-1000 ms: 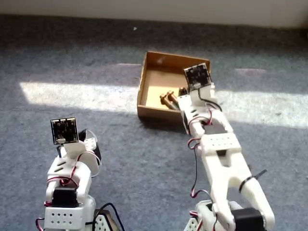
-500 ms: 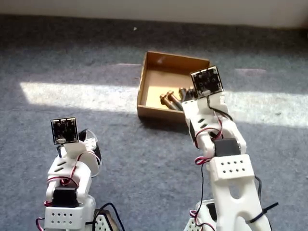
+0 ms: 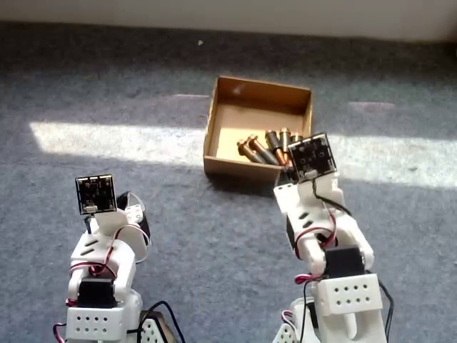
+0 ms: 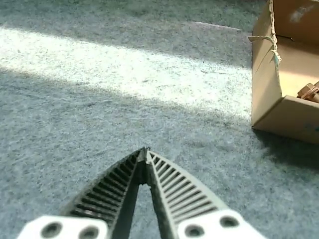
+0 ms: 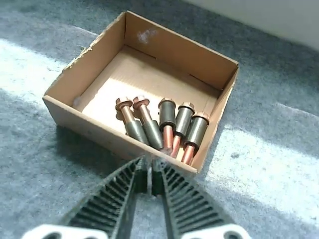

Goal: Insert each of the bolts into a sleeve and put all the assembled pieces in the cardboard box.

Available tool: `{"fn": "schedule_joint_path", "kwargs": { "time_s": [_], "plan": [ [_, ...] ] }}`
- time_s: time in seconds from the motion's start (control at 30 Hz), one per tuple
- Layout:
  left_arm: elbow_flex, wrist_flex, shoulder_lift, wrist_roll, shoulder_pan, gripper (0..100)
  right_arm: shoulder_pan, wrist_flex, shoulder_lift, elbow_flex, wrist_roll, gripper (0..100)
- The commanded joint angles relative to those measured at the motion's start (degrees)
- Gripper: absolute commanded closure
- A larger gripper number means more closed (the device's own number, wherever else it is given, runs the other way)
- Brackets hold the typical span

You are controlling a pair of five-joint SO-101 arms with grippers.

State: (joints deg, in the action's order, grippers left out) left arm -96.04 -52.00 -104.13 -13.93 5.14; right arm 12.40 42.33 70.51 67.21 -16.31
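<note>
The cardboard box [image 3: 223, 107] [image 5: 84, 74] sits on the grey carpet at mid-table; its corner also shows in the left wrist view [image 4: 279, 112]. Inside it lie several copper bolts in dark sleeves [image 5: 164, 127] [image 3: 268, 146], side by side against the near wall. My right gripper [image 5: 148, 164] hangs shut just outside the box's near wall with nothing in it; its arm [image 3: 318, 207] stands in front of the box. At the near left, my left gripper [image 4: 144, 155] is shut and empty over bare carpet, well away from the box; its arm [image 3: 100, 236] is folded back.
Grey carpet [image 3: 143, 86] covers the whole surface, with a bright band of sunlight [image 3: 107, 143] crossing it. A pale wall edge [image 3: 285, 14] runs along the far side.
The right arm has drawn back from over the box toward the near edge, uncovering the assembled bolts inside. The left arm has not moved.
</note>
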Motion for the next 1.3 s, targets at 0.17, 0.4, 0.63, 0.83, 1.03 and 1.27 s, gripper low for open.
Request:
{"fn": "schedule_joint_path", "kwargs": {
  "time_s": [0.17,0.4,0.63,0.83,1.03,1.27],
  "plan": [
    [-1.1,0.09,-0.66,-0.18,0.22,99,-0.4,0.22,21.76,12.62,-0.26,99.3],
    [-1.1,0.09,-0.66,-0.18,0.22,99,-0.66,0.48,34.86,21.85,-0.26,99.3],
    [-1.1,0.09,-0.66,-0.18,0.31,99,-0.66,0.48,34.15,24.13,-0.26,99.3],
    [-1.1,0.09,-0.66,-0.18,0.31,99,-0.48,0.4,34.24,31.16,0.79,99.2],
    [-1.1,0.09,-0.66,-0.18,0.31,99,-0.4,1.98,34.24,35.91,15.21,99.2],
    [-1.1,0.09,-0.66,-0.18,0.31,99,-0.4,9.19,34.24,35.82,21.27,99.2]
  ]
}}
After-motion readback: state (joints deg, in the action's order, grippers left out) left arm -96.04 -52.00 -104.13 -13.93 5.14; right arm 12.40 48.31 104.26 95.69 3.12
